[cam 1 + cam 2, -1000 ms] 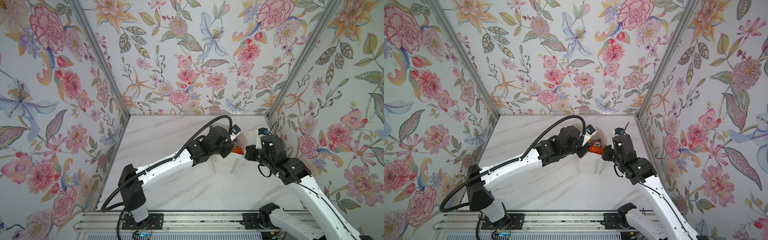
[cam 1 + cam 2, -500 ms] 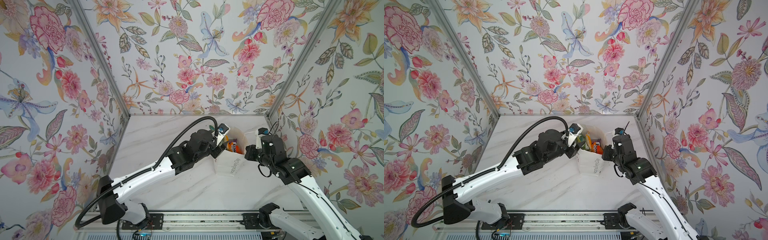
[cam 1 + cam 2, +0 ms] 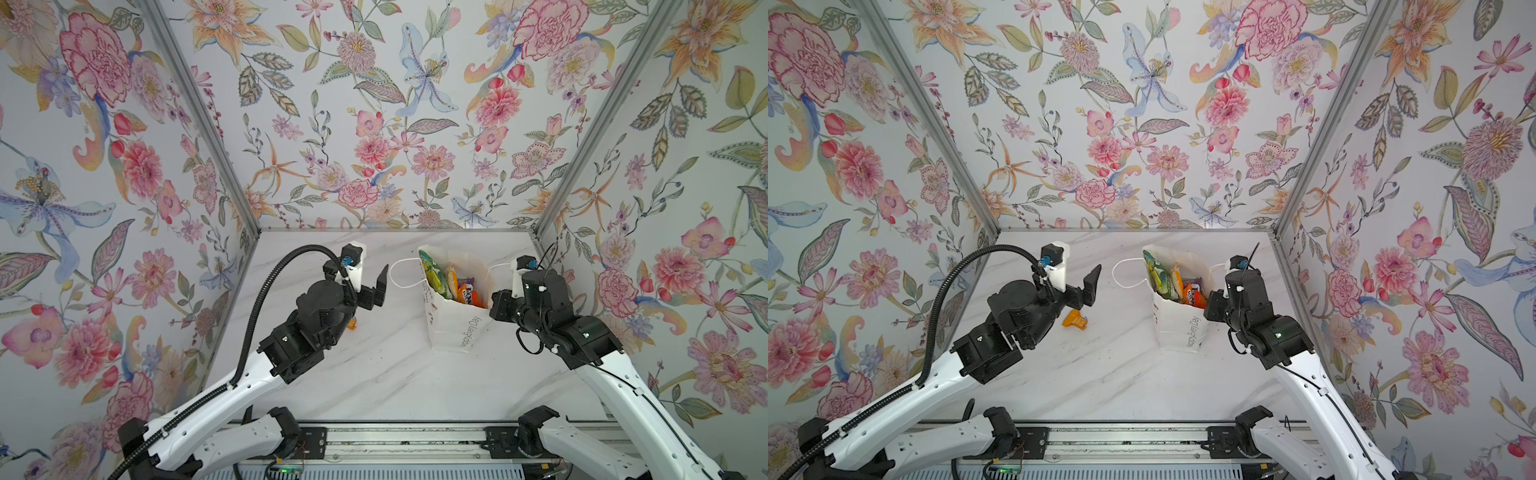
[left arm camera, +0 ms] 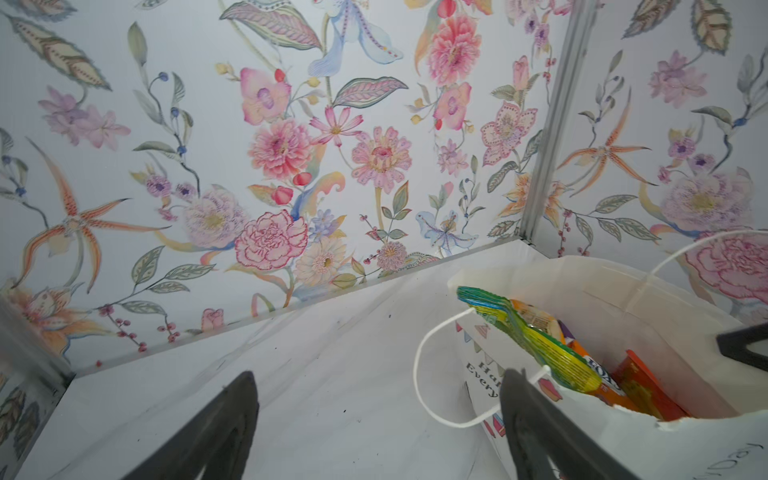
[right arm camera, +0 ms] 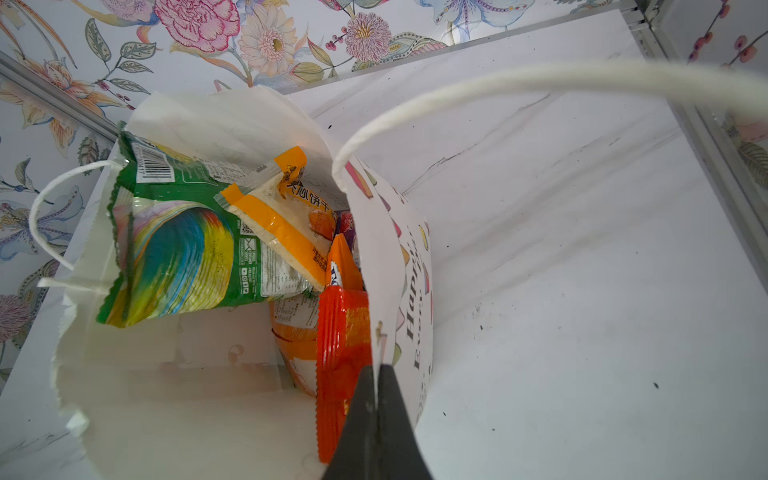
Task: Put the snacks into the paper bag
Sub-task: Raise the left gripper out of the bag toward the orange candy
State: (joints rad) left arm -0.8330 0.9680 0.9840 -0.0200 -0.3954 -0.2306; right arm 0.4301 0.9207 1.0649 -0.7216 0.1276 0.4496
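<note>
White marble tabletop (image 3: 374, 374), floral walls (image 3: 374, 124) on three sides. Upright paper bag (image 3: 453, 328) right of centre, snacks (image 3: 453, 286) inside, right gripper (image 5: 376, 399) clenched on its rim. Empty left gripper (image 4: 378, 374) spread wide. Small orange sachet (image 3: 1074, 319), probably a snack, lies on the table.

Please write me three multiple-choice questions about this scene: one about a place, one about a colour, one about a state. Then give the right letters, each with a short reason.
1. Where does the orange packet outside the bag lie?
A) on the table, left of the bag
B) hanging on the bag's handle
C) leaning on the back wall

2. What colour is the biggest packet in the bag?
A) black
B) mainly green
C) pink

3. How is the right gripper?
A) open above the table
B) shut on a purple packet
C) shut on the bag's rim

Answers: 1 A, a top view shows it lying on the table; 2 B, the right wrist view shows its green wrapper; 3 C, its jaws pinch the paper wall.
</note>
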